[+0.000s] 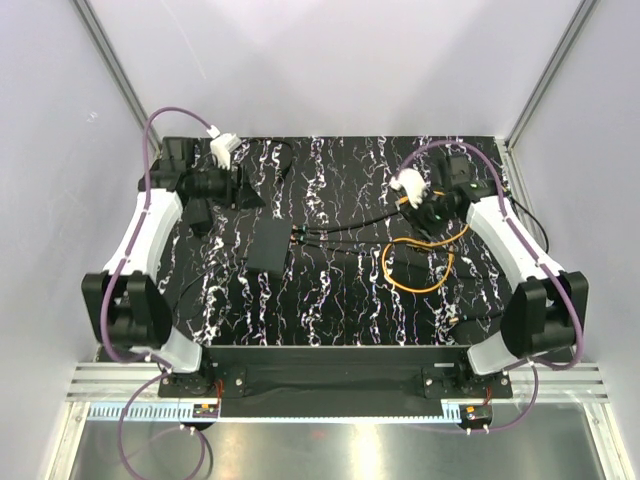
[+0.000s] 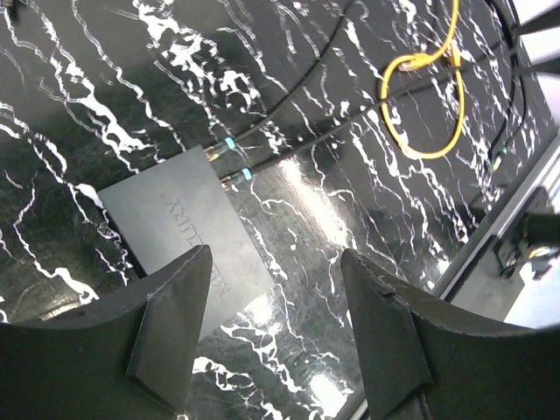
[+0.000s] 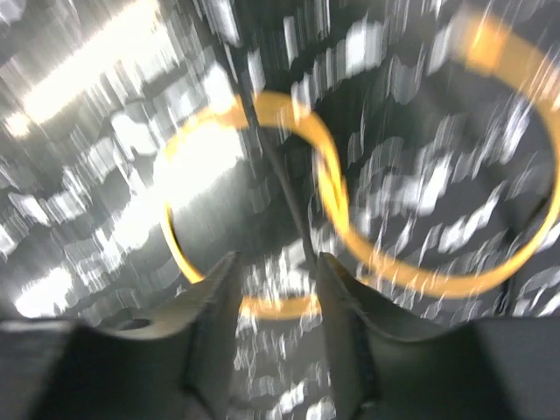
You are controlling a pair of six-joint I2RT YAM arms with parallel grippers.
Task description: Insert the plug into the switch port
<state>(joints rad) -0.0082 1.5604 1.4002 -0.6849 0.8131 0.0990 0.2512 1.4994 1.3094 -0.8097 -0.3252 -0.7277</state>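
Left wrist, left claw (image 2: 276,254) wide open, empty, right claw (image 3: 277,262) half-open above orange cable (image 3: 271,103)

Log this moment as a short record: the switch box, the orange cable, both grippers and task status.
switch: black box flat on the table, two black cables plugged into one edge
orange cable: coiled loose on the table, apart from the box
left gripper: open, empty, above the box
right gripper: jaws apart, over the orange cable, view blurred
status: insertion not yet done
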